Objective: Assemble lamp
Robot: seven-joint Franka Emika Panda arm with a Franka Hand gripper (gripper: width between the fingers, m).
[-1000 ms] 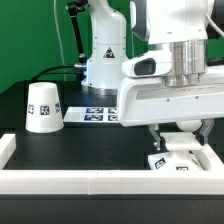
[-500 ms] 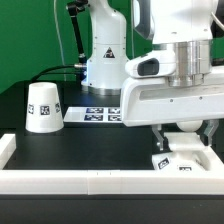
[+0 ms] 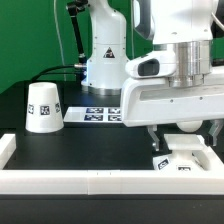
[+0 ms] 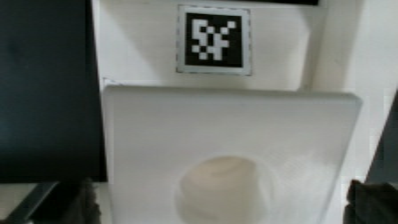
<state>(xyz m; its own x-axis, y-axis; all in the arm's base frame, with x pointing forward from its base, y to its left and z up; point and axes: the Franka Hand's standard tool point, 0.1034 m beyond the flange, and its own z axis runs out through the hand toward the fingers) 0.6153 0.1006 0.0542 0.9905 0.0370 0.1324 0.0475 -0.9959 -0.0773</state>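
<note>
The lamp base (image 3: 187, 157) is a white stand with a raised square top and tags, lying at the exterior view's right against the white front wall. In the wrist view the base (image 4: 231, 120) fills the picture, with a round socket hole (image 4: 237, 188) and a tag above it. My gripper (image 3: 185, 136) hangs straight over the base, open, with a dark finger on either side of the raised block (image 4: 214, 205). I cannot tell if the fingers touch it. The tapered shade (image 3: 43, 107) stands upright at the left. The bulb is just above the base in the exterior view, behind the fingers.
The marker board (image 3: 100, 114) lies on the black table behind the gripper, in front of the arm's white pedestal (image 3: 100, 60). A low white wall (image 3: 90, 180) runs along the front, with a side piece at the left (image 3: 6, 148).
The gripper and the base under it have shifted slightly toward the exterior view's right. The shade has not moved.
</note>
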